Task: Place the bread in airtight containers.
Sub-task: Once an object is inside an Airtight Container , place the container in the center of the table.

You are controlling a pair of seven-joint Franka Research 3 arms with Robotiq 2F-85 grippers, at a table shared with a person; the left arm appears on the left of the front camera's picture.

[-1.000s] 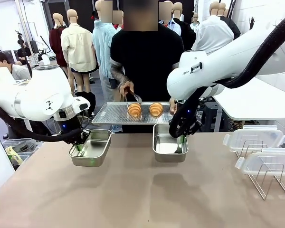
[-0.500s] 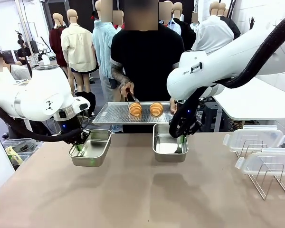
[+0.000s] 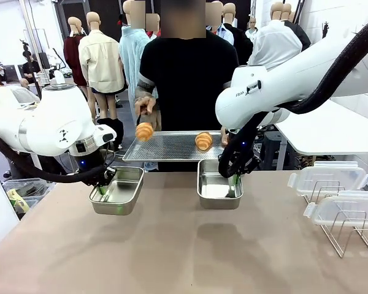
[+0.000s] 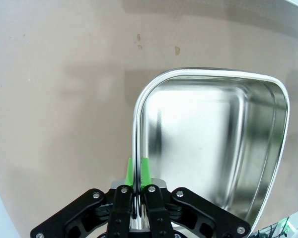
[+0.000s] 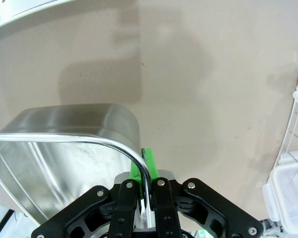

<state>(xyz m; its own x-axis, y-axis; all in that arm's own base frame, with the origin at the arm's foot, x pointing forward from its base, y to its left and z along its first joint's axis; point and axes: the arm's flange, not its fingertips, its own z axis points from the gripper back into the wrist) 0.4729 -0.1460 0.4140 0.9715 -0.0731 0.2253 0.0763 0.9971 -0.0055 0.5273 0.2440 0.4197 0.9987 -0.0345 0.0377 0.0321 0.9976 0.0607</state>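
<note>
Left gripper (image 4: 137, 167) clamped tight on the left pan (image 4: 213, 148) rim, right gripper (image 5: 144, 166) same on the right pan (image 5: 64, 158). Person's hand (image 3: 144, 105) holds one roll (image 3: 145, 130) up by the left end of the tray (image 3: 172, 150); 2nd roll (image 3: 203, 141) sits on it. Loading step imo, next I gotta keep both pans steady.

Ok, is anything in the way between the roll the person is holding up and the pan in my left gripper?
Nothing visible. The roll hangs at the left end of the tray, above and beyond the left pan, which is lidless and empty, the left gripper shut on its rim.
</note>
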